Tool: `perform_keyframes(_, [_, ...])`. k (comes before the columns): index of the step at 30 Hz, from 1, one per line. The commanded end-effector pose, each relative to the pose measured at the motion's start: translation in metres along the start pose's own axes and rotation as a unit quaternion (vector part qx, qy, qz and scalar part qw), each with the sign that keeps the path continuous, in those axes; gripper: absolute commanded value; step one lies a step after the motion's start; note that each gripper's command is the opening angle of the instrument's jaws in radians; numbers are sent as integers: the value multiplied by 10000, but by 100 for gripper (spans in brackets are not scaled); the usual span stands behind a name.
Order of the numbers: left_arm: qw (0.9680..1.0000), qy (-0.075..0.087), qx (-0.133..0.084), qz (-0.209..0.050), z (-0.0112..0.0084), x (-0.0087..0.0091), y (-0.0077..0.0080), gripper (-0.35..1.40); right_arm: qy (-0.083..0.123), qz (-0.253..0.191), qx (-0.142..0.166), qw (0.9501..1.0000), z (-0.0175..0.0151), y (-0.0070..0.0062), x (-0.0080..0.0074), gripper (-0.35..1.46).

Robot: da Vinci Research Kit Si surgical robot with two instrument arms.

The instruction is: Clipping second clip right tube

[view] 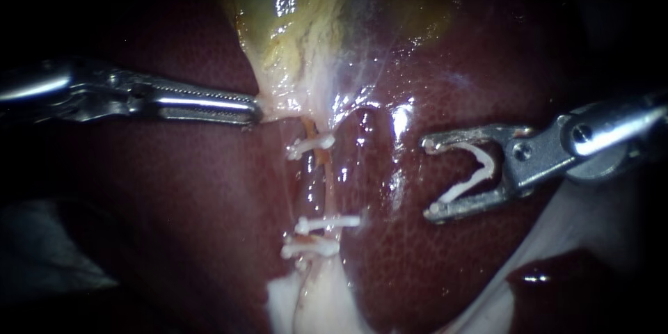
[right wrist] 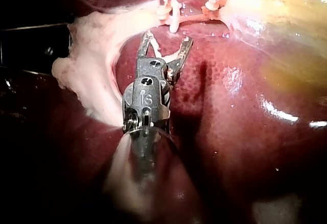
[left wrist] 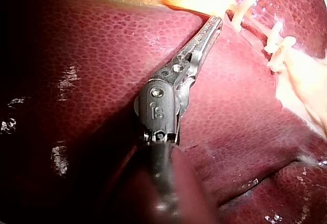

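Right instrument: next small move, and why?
Probably ease the right instrument toward the tube: its jaws hold an open clip over the liver, apart from the tube, and bare tube shows between the placed clips.

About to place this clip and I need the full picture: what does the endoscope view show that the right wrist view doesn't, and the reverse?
Endoscope only: the left instrument, its tip at the pale neck of the gallbladder, and the open white clip between the jaws of the right instrument. Right wrist only: the broad ragged pale flap beside that instrument. Both: that instrument short of the tube, white clips on the tube, liver, gallbladder.
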Motion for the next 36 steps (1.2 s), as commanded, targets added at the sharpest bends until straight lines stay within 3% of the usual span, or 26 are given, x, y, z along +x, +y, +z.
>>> perform_keyframes(1, [10000, 1, -16, -13, -4, 4, 1, -35, 0, -1, 2, 10000, 0, 0, 0, 50])
perform_keyframes(6, [9999, 57, -29, -128, -41, 33, 10, -35, 0, 1, -1, 10000, 1, 0, 1, 50])
perform_keyframes(12, [9998, 213, 58, -13, -82, 58, 19, -35, -8, 11, -29, 10000, 6, 2, 4, 50])
perform_keyframes(16, [9996, 274, 73, 21, -88, 64, 19, -35, 1, 16, 7, 10000, 15, 4, 7, 49])
perform_keyframes(20, [9996, 275, 83, 22, -87, 63, 20, -35, 82, 335, 352, 9988, 36, 7, 7, 49])
perform_keyframes(27, [9996, 276, 93, 20, -86, 64, 23, -35, 350, 1272, 534, 9898, 93, 14, -13, 49])
perform_keyframes(31, [9996, 277, 104, 23, -85, 63, 24, -35, 456, 1676, 650, 9826, 127, 17, -28, 49])
perform_keyframes(36, [9995, 279, 115, 25, -82, 62, 25, -35, 677, 2119, 758, 9720, 154, 28, -34, 49])
